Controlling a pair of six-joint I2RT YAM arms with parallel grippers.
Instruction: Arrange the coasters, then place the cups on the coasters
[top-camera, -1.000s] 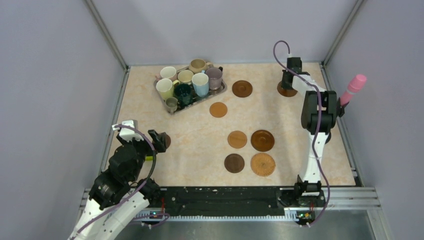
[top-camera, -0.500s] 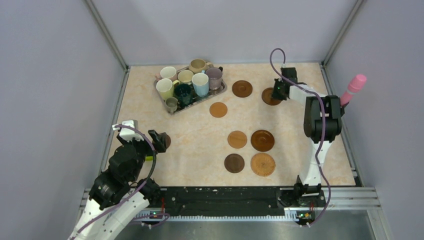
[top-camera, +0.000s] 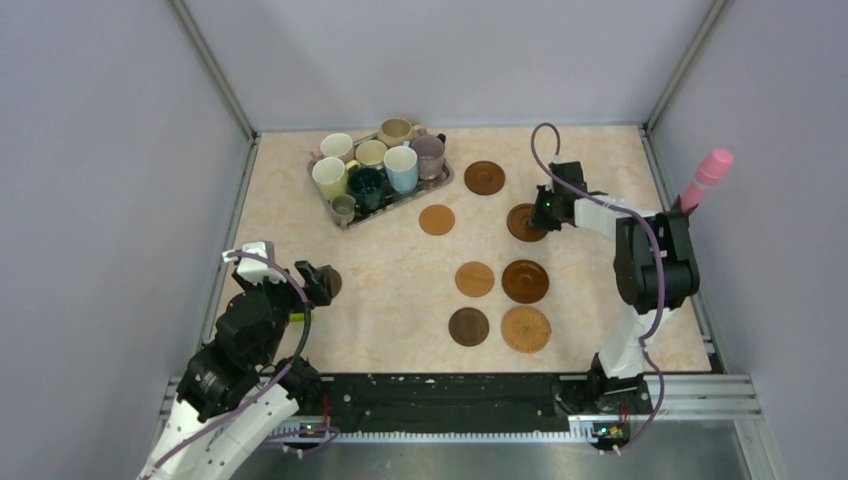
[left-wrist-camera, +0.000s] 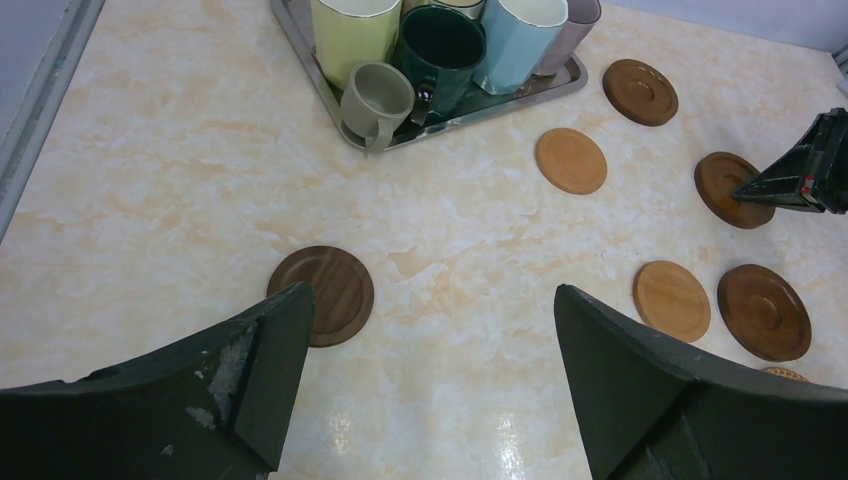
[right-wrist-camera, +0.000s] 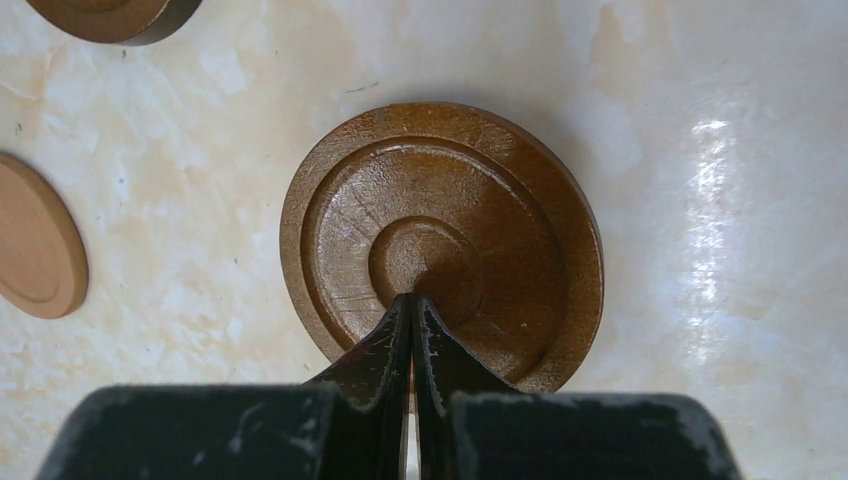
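My right gripper (top-camera: 545, 210) (right-wrist-camera: 413, 298) is shut, its joined tips resting on the centre of a brown ringed coaster (top-camera: 520, 224) (right-wrist-camera: 470, 190) that lies flat on the table. Other coasters lie at the back (top-camera: 484, 177), mid-table (top-camera: 436, 219), and in a group of several near the front (top-camera: 474, 279) (top-camera: 525, 281) (top-camera: 468, 326). My left gripper (top-camera: 318, 280) (left-wrist-camera: 430, 290) hangs open over bare table, with a dark coaster (left-wrist-camera: 330, 292) beside its left finger. The cups (top-camera: 385, 165) (left-wrist-camera: 440, 40) stand crowded on the tray.
The silver metal tray (top-camera: 350, 223) (left-wrist-camera: 520, 95) sits at the back left. A pink-tipped stick (top-camera: 706, 175) leans at the right wall. Grey walls enclose the table on three sides. My right gripper's black tip (left-wrist-camera: 800, 175) shows in the left wrist view.
My right gripper has swept from the back right toward the middle, and the brown coaster under its tips has slid with it. The left arm has not moved.
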